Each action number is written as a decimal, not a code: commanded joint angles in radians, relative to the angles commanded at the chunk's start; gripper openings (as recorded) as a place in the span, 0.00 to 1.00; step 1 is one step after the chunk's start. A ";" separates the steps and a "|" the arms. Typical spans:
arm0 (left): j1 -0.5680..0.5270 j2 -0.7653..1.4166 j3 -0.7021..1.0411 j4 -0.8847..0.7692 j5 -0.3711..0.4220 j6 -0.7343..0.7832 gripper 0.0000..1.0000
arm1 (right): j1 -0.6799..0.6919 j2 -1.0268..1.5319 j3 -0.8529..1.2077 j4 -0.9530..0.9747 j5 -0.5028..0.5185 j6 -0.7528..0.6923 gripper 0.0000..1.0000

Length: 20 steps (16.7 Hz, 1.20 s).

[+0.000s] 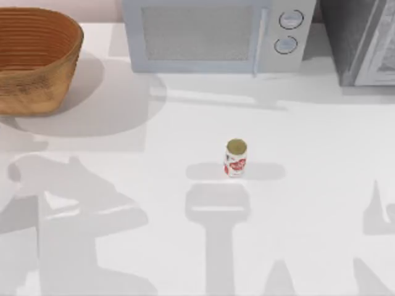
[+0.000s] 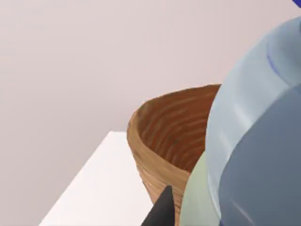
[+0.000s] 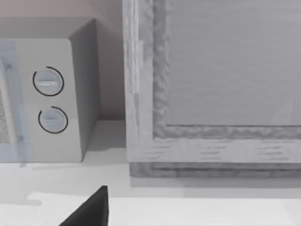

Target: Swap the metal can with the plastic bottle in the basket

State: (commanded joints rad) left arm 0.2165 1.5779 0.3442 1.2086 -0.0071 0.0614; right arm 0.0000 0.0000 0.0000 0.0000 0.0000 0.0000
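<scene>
Close beside the basket [image 2: 160, 141], the left gripper [image 2: 188, 212] appears clamped on the plastic bottle [image 2: 254, 141], apparently lifted out; next, set it down clear of the mid-table metal can [image 1: 236, 158].

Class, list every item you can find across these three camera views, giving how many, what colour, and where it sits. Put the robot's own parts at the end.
basket: one, tan-orange wicker, far left corner of the table.
metal can: one, white and red label with dull gold top, upright near the table's middle.
plastic bottle: one, clear blue-tinted, close up in the left wrist view, in front of the basket.
microwave: one, pale grey, at the back.
grey cabinet: one, back right corner.
table: one, white.
left gripper finger: dark tip beside the bottle.
right gripper finger: dark tip above the table.
</scene>
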 joint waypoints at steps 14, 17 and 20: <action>-0.072 -0.065 0.808 -1.045 0.144 0.005 0.00 | 0.000 0.000 0.000 0.000 0.000 0.000 1.00; -0.088 -0.033 0.861 -1.127 0.169 0.004 0.00 | 0.000 0.000 0.000 0.000 0.000 0.000 1.00; -0.090 -0.030 0.865 -1.134 0.172 0.003 0.00 | 0.000 0.000 0.000 0.000 0.000 0.000 1.00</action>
State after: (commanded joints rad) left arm 0.1265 1.5481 1.2096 0.0745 0.1645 0.0648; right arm 0.0000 0.0000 0.0000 0.0000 0.0000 0.0000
